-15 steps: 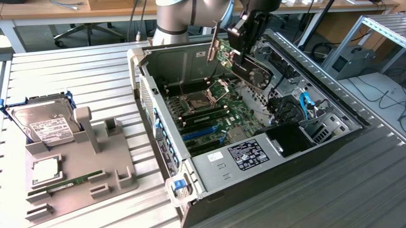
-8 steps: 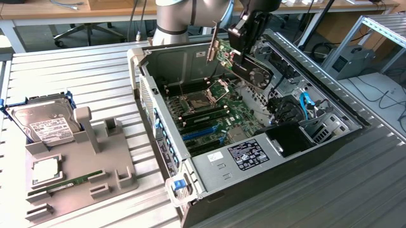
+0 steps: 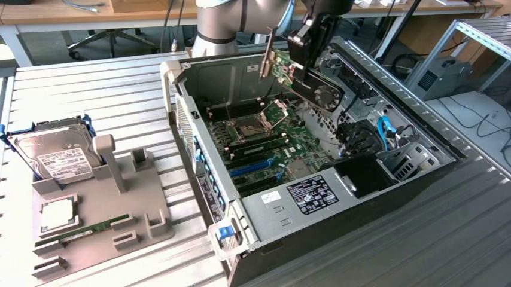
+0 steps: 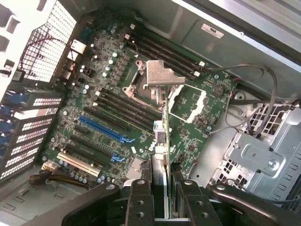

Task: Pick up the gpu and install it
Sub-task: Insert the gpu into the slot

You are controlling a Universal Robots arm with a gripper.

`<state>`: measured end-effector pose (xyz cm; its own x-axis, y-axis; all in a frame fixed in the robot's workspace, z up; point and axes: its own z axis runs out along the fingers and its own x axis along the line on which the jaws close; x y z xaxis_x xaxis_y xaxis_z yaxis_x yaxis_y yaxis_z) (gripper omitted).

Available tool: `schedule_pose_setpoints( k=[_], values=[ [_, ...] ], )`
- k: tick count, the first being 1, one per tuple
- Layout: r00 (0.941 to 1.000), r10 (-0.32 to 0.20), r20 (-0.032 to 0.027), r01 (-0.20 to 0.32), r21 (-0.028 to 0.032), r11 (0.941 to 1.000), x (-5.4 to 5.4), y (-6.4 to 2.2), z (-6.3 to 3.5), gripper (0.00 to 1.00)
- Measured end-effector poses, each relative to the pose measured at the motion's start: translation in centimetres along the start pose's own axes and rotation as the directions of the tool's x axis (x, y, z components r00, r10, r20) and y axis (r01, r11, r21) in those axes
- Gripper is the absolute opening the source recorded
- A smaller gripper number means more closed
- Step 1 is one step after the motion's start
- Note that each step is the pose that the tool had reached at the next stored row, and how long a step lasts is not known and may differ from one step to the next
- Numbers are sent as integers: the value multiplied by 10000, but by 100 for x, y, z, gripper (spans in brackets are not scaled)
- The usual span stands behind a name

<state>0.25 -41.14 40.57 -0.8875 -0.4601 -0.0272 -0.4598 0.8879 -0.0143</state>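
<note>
My gripper [image 3: 310, 57] hangs over the back part of the open computer case [image 3: 203, 179], shut on the gpu [image 3: 319, 84]. The card hangs on edge above the motherboard [image 3: 271, 149], its black fan face toward the exterior camera, its green board behind, and its silver bracket [image 3: 267, 55] toward the rear wall. In the wrist view the gpu [image 4: 163, 136] is seen edge-on between the two black fingers [image 4: 140, 197], with the bracket [image 4: 160, 77] at its far end over the processor socket. The blue expansion slots [image 4: 103, 129] lie to one side of the card, apart from it.
A grey fixture tray [image 3: 148, 206] on the slatted table at the exterior view's left holds a silver hard drive [image 3: 56, 156] and a green RAM stick [image 3: 84, 230]. Inside the case are cables [image 3: 383, 134] and a drive cage [image 3: 403, 158].
</note>
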Motion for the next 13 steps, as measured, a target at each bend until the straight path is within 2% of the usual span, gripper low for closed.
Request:
schedule_pose_setpoints(
  k=[13],
  values=[
    [9990, -443, 6, 443, -12, 9990, 0, 0, 0, 27]
  ],
)
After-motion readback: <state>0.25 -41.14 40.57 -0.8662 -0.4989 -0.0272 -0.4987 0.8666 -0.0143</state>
